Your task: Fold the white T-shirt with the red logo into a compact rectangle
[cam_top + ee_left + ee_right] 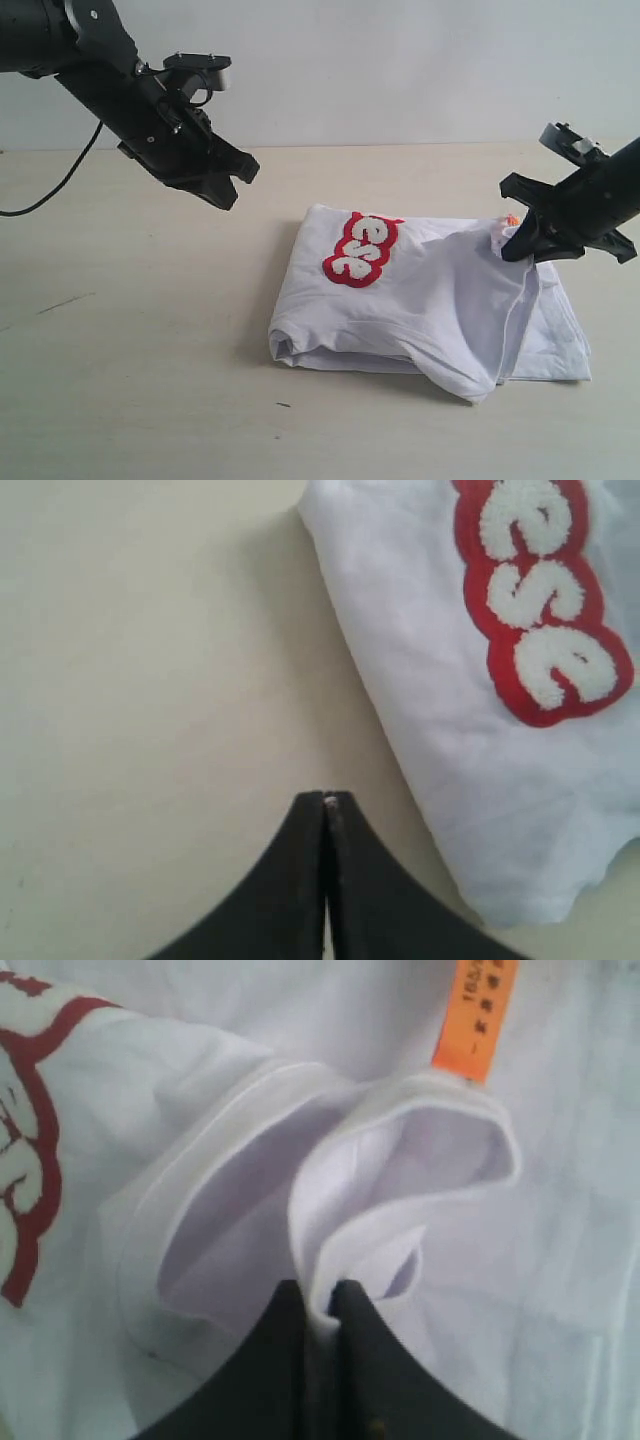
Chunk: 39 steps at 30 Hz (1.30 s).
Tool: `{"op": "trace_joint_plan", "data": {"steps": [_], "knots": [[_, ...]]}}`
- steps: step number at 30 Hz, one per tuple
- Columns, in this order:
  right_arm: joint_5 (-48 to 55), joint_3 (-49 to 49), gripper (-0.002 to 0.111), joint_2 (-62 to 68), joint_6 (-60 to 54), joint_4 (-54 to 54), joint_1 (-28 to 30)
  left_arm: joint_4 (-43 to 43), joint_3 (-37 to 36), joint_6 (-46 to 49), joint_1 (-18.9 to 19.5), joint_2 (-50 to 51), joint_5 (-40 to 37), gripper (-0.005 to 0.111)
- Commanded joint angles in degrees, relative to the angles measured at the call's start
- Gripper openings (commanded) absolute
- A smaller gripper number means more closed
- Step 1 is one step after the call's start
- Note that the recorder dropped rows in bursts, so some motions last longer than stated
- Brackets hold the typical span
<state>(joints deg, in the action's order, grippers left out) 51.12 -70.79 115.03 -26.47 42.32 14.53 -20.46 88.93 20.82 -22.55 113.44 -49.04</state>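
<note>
White T-shirt (400,300) lies part-folded on the table (150,380), centre-right, red logo (362,250) up at its far-left corner. Right gripper (517,245) is pinched on a bunched edge at the far-right corner, beside the orange tag (475,1015), probably the collar, though it's hard to say. Left gripper (240,185) hangs above the table, far-left of the shirt, jaws together on nothing. The cloth should be light and limp, and layers will likely slide. Take it at doubled edges or corners, not mid-panel.
</note>
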Motion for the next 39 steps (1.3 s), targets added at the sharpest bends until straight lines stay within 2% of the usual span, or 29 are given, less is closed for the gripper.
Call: {"op": "trace_joint_plan", "data": {"steps": [1, 7, 9, 14, 17, 22, 24, 27, 29, 31, 34, 39], "knots": [[-0.61, -2.63, 0.0, -1.42, -5.54, 0.11, 0.13, -0.89, -0.11, 0.09, 0.12, -0.78, -0.21, 0.0], [-6.08, -2.77, 0.0, -6.53, -9.12, -2.67, 0.13, -1.0, -0.11, 0.09, 0.12, -0.78, 1.53, 0.0], [-6.07, -2.77, 0.0, -6.99, -5.02, -4.58, 0.13, -1.0, -0.11, 0.2, 0.12, -0.78, 2.28, 0.0], [-1.89, -2.66, 0.002, -4.3, 9.65, -20.66, 0.13, -1.41, -0.11, 0.2, 0.12, -0.78, 1.93, 0.0], [-1.41, -2.66, 0.017, -2.31, 14.65, -26.98, 0.13, -1.54, -0.11, 0.2, -0.01, -0.78, 0.3, 0.0], [-1.39, -3.58, 0.056, -3.12, 13.64, -24.02, 0.13, -1.67, -0.27, 0.59, -0.01, -0.78, -0.46, 0.0], [-1.25, -4.46, 0.062, -4.27, 13.64, -23.86, 0.13, -2.91, -0.27, 1.48, -0.12, -0.78, -0.56, 0.0], [-0.77, -6.15, 0.058, -7.07, 14.19, -22.17, 0.13, -10.22, -1.46, 9.51, -0.86, -0.78, -0.83, 0.0], [-0.03, -6.89, 0.049, -9.02, 13.8, -18.61, 0.13, -15.15, -2.59, 16.45, -2.03, -0.66, -0.88, 0.0], [1.37, -6.76, 0.031, -10.79, 8.2, -12.45, -0.68, -19.17, -3.23, 21.34, -3.52, 0.13, -0.4, 0.0], [4.55, -6.14, -0.001, -11.29, 0.97, -9.86, -3.78, -20.02, -3.34, 22.4, -5.86, 2.6, -0.12, 0.0], [2.19, -2.91, 0.0, -8.02, 4.75, -16.67, -8.54, -18.6, -3.34, 22.4, -9.23, 7.98, -0.92, 0.0]]}}
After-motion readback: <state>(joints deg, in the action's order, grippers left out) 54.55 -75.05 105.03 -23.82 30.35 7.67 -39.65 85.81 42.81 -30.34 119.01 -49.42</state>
